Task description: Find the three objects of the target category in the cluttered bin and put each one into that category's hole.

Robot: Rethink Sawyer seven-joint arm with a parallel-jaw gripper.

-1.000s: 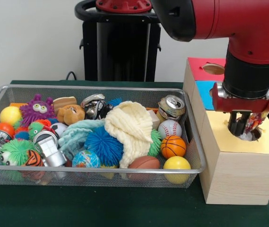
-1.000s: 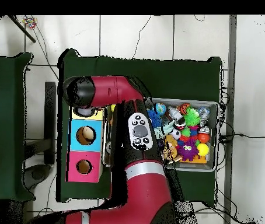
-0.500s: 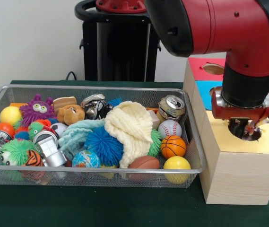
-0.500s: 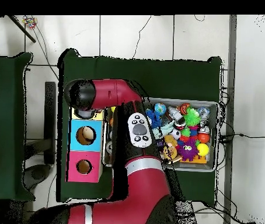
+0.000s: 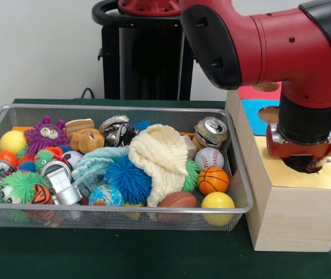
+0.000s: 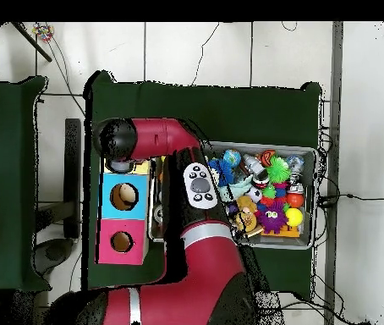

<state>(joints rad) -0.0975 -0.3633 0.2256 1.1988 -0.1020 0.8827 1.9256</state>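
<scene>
The silver wire-mesh bin (image 5: 118,107) sits at the left, full of toys; it also shows in the overhead view (image 6: 309,152). No flecked rope bundle shows in it. My gripper (image 5: 302,164) is sunk into the hole (image 5: 318,168) in the yellow top of the pale wooden box (image 5: 293,215), so its tips are hidden, but a bit of the coloured bundle it holds shows at the hole's right edge. In the overhead view my arm's end (image 6: 115,140) covers that box, with only a yellow strip (image 6: 142,167) showing.
The blue-topped box (image 5: 258,107) and the red-topped box (image 5: 246,92) stand behind the yellow one. The bin holds a cream knitted cloth (image 5: 159,154), a blue spiky ball (image 5: 127,177), a can (image 5: 212,131), a small basketball (image 5: 213,180) and other clutter.
My gripper has gone down into the yellow box's hole. The coloured bundle seen between its fingers a second ago now shows only a bit at the hole's right edge.
</scene>
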